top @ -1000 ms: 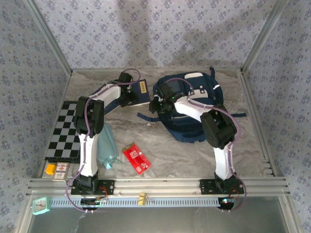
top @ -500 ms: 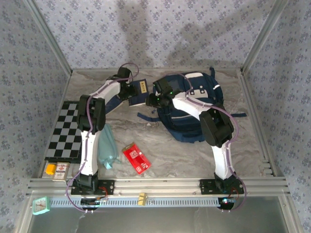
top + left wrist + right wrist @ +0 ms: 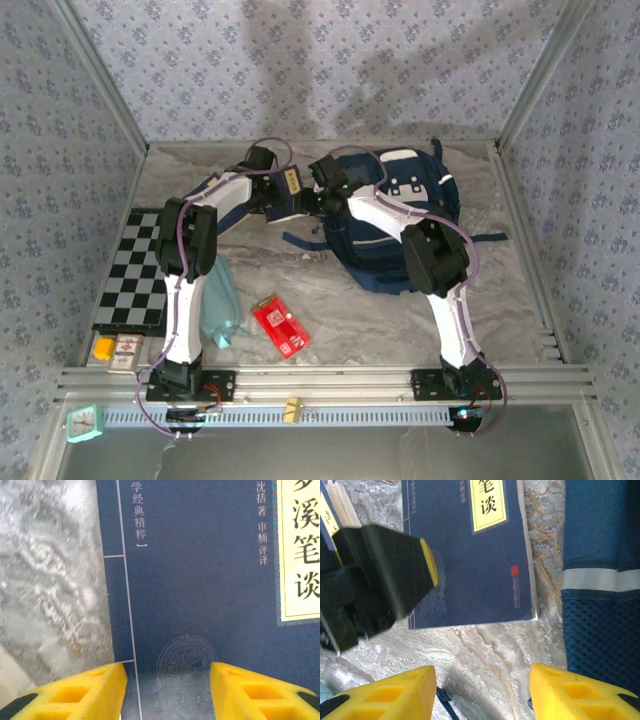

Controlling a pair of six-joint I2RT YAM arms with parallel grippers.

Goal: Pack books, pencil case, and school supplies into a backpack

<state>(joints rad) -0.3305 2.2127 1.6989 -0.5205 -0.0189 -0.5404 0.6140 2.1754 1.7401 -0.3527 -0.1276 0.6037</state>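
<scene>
Navy book (image 3: pixel 470 565) lying beside backpack (image 3: pixel 440 205), left gripper (image 3: pixel 167 672) released above it, right gripper (image 3: pixel 482 677) released

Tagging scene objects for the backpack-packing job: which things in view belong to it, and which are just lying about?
Job: backpack, navy book, pencil case, red packet.
Lying about: checkerboard mat, orange block, yellow clip.

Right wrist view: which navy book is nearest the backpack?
The full-cover navy book, flat on the marble, a narrow strip away from the backpack. The other book is a sliver in the top-left corner.
</scene>
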